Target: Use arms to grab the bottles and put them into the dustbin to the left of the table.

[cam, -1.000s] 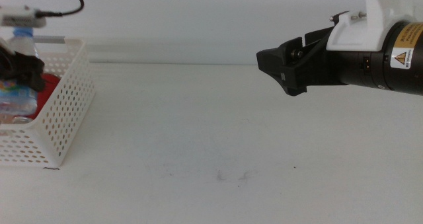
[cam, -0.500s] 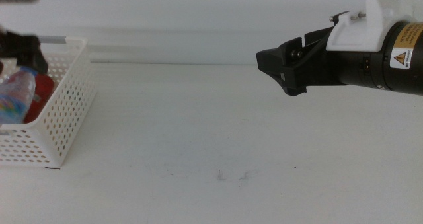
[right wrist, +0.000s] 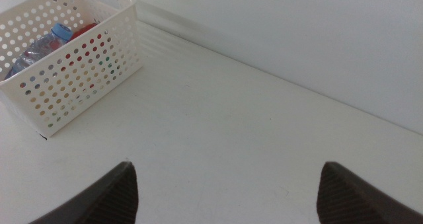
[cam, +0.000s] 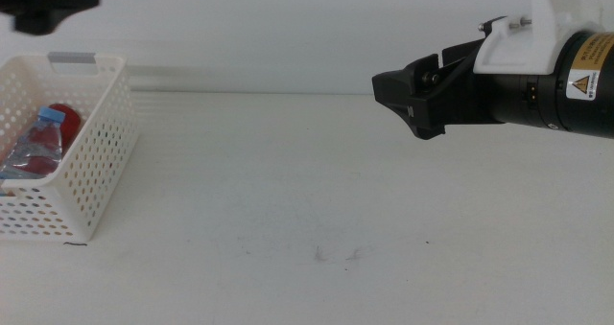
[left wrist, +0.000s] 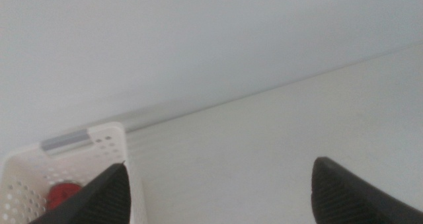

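Rising clear of the white perforated plastic dustbin [cam: 84,162], the left gripper [cam: 43,1] had left the spot just above the dustbin where it hung half a second earlier and showed only as a dark blurred shape at the top left corner of the middle view, its jaws spread wide and empty in the left wrist view [left wrist: 218,191]. The small clear blue-capped water bottle [cam: 36,145], tilted inside the dustbin before, lay settled in it against the slim red cola can [cam: 65,117], both inside the dustbin at the left end of the plain white table [cam: 317,191]. The right gripper [cam: 408,95] hung unmoved above the table's right half, well apart from the dustbin, its jaws wide apart with nothing between them. The right wrist view gave most of the dustbin from above, with the bottle [right wrist: 41,49] and a sliver of the red can [right wrist: 84,31] inside; the left wrist view caught only the dustbin's corner [left wrist: 86,145] and a patch of red [left wrist: 63,194]
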